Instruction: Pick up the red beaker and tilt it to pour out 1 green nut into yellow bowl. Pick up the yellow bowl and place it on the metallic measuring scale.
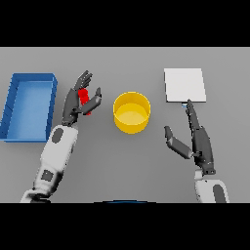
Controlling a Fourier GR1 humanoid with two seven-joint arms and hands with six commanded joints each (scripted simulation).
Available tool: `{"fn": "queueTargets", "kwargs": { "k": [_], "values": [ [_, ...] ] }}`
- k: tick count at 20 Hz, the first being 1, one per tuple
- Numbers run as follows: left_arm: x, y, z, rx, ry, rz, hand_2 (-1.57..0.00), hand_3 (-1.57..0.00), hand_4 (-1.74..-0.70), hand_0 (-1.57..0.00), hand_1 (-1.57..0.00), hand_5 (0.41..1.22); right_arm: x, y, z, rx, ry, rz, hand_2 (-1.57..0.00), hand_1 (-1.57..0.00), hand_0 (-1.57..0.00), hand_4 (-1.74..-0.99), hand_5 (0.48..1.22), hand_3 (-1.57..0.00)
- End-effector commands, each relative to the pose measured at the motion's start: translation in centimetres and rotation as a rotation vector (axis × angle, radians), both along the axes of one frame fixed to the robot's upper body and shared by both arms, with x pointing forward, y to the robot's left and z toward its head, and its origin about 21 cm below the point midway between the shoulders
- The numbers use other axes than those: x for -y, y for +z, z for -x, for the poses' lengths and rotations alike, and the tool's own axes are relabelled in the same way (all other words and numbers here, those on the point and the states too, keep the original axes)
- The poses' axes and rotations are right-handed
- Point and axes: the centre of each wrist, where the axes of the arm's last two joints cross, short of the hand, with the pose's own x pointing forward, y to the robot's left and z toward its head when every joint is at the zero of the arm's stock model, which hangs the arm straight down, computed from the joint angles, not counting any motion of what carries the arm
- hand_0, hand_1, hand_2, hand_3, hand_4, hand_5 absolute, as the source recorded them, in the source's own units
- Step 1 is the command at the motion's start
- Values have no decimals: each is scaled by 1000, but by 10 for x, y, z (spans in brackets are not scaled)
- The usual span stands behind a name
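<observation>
1. Left hand (77, 100) reaches up the left half of the grey table (122, 161), its dark fingers and thumb open around the red beaker (84, 97), which shows as a small red shape between the fingers on one side and the thumb on the other.

2. Red beaker sits between the open fingers and thumb, mostly hidden by the hand; whether it rests on the table or is lifted clear cannot be told, and no green nut can be made out.

3. Yellow bowl (132, 113) stands upright just to the right of the left hand's thumb, apart from it, between the two hands. Its inside shows yellow only.

4. Right hand (195, 139) lies on the far side of the bowl, on the right half of the table, released: its fingers stretch straight away from the robot and its thumb juts toward the bowl, grasping nothing.

5. Metallic measuring scale (184, 85), a pale square plate, lies just beyond the right hand's fingertips (189, 104), which reach its near edge; whether they touch it cannot be told.

6. Blue tray (13, 105), an open rectangular bin, sits to the left of the left hand, near it but apart, by the table's left edge.

7. White and grey forearms run from both hands down toward the lower edge of the view.
</observation>
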Motion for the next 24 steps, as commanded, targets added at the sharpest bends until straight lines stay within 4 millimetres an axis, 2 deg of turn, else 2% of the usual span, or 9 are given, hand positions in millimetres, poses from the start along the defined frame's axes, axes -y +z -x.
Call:
{"fn": "queueTargets", "kwargs": {
  "k": [1, 4, 5, 6, 9, 11, 15, 20, 24],
  "values": [
    [0, -2, 0, -7, 13, 7, -600, -421, -1424, -572, -606, 860, 0, -1, 0, -4, -4, 2, 1, 1, 1, -1247, 688, 1],
    [6, -6, 0, 43, -20, 5, -1074, -891, -1569, -1060, -1077, 1036, -1, 0, -3, -14, -3, 3, 1, 1, 1, -1240, 693, 1],
    [5, -6, -1, 50, -21, 19, -1173, -997, -1601, -1162, -1176, 1073, -1, -2, -2, -21, -1, -1, 1, 1, 1, -1233, 688, 1],
    [6, -6, -2, 45, -17, 28, -1253, -1111, -1572, -1244, -1255, 1103, -2, -2, -6, -15, -7, -1, 1, 1, 1, -1233, 686, 1],
    [5, -5, -5, 51, 10, 46, -1408, -1336, -1654, -1403, -1409, 1127, 0, -4, -3, -17, -6, 14, 1, 1, 1, -1207, 677, 1],
    [9, 4, -8, 72, 12, 32, -1467, -1420, -1686, -1464, -1467, 1129, -1, -2, -6, 0, -4, 17, 1, 1, 1, -1186, 670, 1],
    [0, 28, -15, 108, -9, -32, -1528, -1509, -1718, -1527, -1529, 1126, 3, -8, -2, 14, -15, 56, 1, 1, 1, -1127, 659, 1],
    [0, 66, -20, 168, -151, -366, -1557, -1551, -1734, -1557, -1557, 1139, 3, -5, -5, 10, -15, 73, 1, 1, 1, -1095, 660, 1],
    [4, 80, -17, 174, -225, -520, -1560, -1555, -1735, -1559, -1560, 1123, 3, -4, -4, 24, -3, 72, 1, 1, 1, -1092, 668, 1]
  ]
}}
